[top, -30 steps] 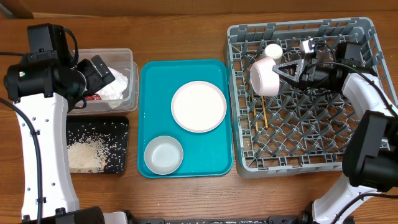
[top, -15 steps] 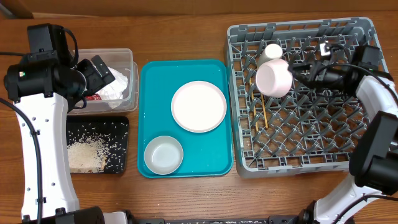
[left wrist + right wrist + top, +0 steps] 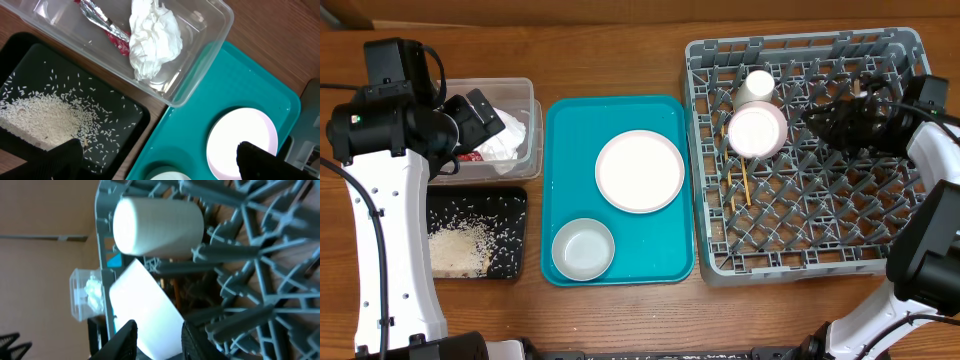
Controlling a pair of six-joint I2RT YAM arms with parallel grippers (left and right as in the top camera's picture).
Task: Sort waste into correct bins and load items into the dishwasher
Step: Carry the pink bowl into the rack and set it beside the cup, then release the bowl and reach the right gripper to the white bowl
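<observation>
A pale pink dish (image 3: 757,131) rests in the grey dishwasher rack (image 3: 800,270), beside a white cup (image 3: 758,85) and above the chopsticks (image 3: 740,185). My right gripper (image 3: 812,120) hovers just right of that dish, its jaws slightly apart and holding nothing. In the right wrist view the dish (image 3: 145,305) shows beyond the right gripper (image 3: 156,330), below the cup (image 3: 157,225). My left gripper (image 3: 485,112) hangs wide open over the clear tub (image 3: 525,90), which holds the tissue (image 3: 152,37) and the wrapper (image 3: 107,30). Rice (image 3: 455,248) lies in the black tray (image 3: 510,200).
A teal tray (image 3: 560,130) between the bins and the rack carries a pink plate (image 3: 639,171) and a small whitish bowl (image 3: 583,249). The rack's upright pegs surround the right gripper. Bare wooden table runs along the far and near edges.
The right gripper has let go of the pale pink dish and drawn back to the right; the dish now sits in the rack with its round face up. The left arm has not moved.
</observation>
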